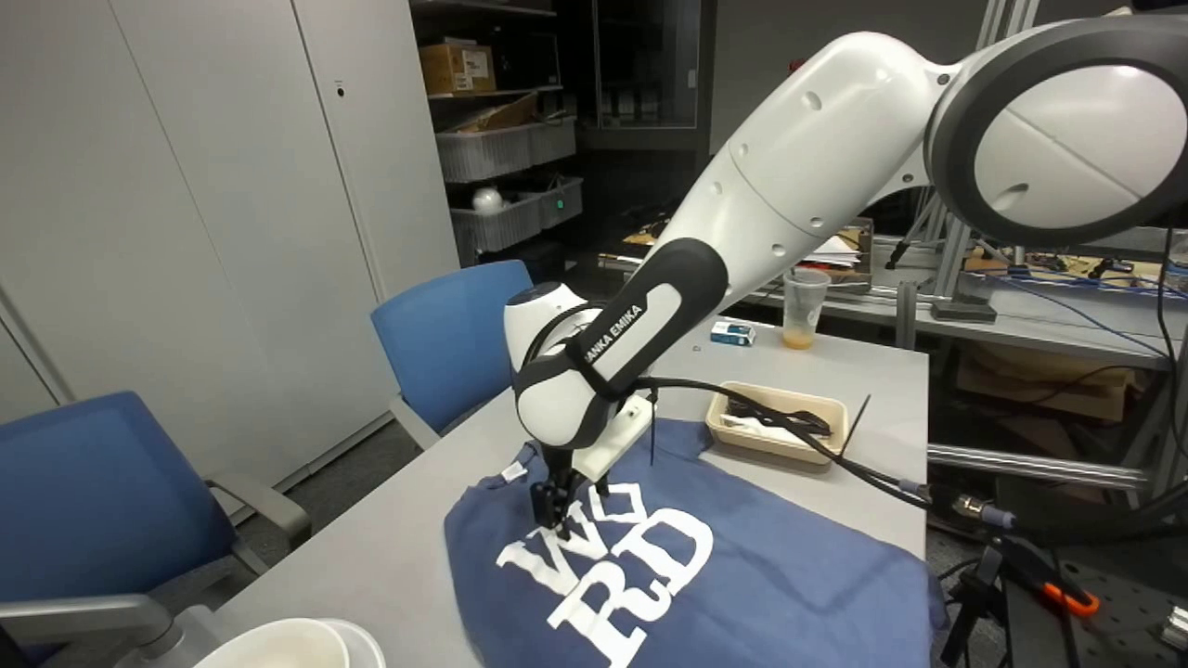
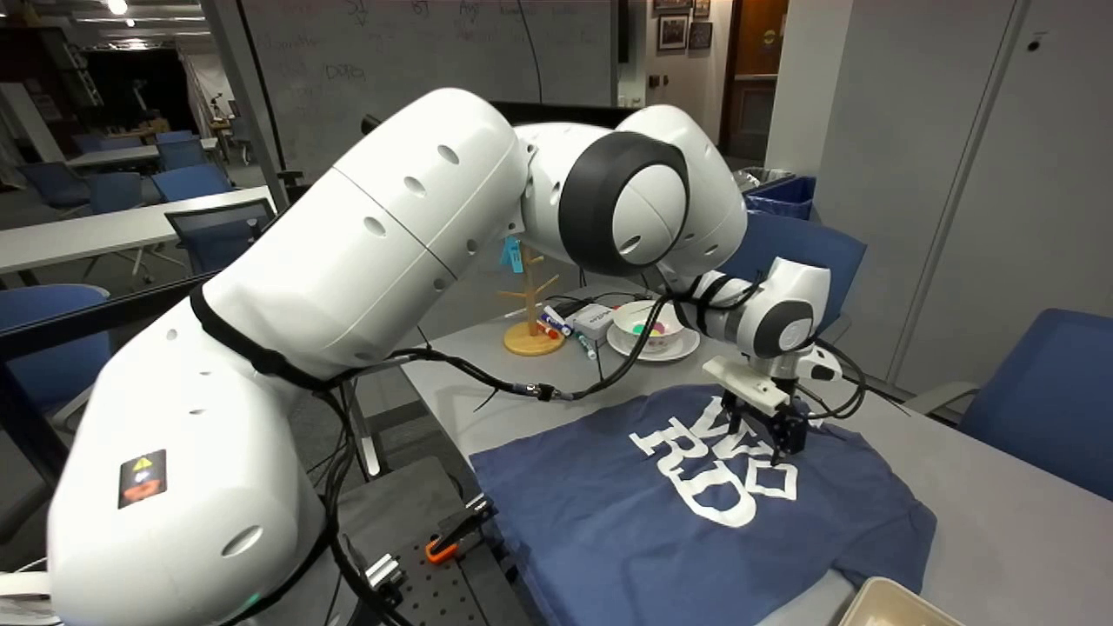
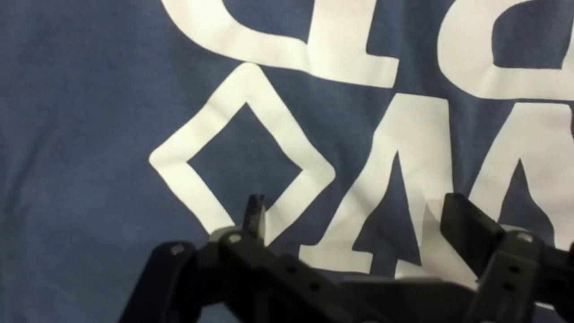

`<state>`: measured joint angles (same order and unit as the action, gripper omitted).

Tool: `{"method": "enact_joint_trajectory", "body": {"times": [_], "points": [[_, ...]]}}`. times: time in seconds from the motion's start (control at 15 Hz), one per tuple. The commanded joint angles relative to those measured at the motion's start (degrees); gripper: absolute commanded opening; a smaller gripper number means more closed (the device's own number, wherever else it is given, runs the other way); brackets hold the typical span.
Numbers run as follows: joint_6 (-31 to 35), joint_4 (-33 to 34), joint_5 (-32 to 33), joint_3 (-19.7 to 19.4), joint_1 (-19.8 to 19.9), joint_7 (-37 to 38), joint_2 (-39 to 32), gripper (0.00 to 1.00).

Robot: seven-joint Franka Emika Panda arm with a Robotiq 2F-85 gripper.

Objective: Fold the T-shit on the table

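The blue T-shirt (image 1: 770, 575) with large white lettering lies spread mostly flat on the grey-white table (image 1: 371, 566), with some wrinkles. It also shows in an exterior view (image 2: 600, 513) and fills the wrist view (image 3: 89, 134). One edge of the shirt reaches the table edge on the robot's side. My gripper (image 1: 583, 508) points down over the white lettering, and it also shows in an exterior view (image 2: 755, 442). In the wrist view the gripper (image 3: 354, 213) has its fingers wide apart, with only flat cloth beneath and between them. Whether the fingertips touch the cloth I cannot tell.
A beige tray (image 1: 780, 452) with dark and white items stands beside the shirt. A plastic cup (image 1: 804, 311) and a small box (image 1: 733, 334) stand behind it. A bowl (image 2: 648, 323) on a plate (image 2: 683, 349), markers (image 2: 556, 320) and a wooden stand (image 2: 533, 341) are at the opposite end.
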<state>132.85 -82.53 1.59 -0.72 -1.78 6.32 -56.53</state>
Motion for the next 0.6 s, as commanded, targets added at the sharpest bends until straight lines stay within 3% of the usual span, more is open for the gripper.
{"method": "enact_joint_trajectory", "body": {"times": [0.0,0.27,0.53], "points": [[-0.42,-5.69,-1.73,1.39,1.59,-2.47,4.10,1.00],[-0.77,-9.05,-2.24,1.19,2.53,-2.01,4.90,1.00],[-2.20,-6.41,-2.99,1.35,3.91,-2.36,1.39,1.00]]}}
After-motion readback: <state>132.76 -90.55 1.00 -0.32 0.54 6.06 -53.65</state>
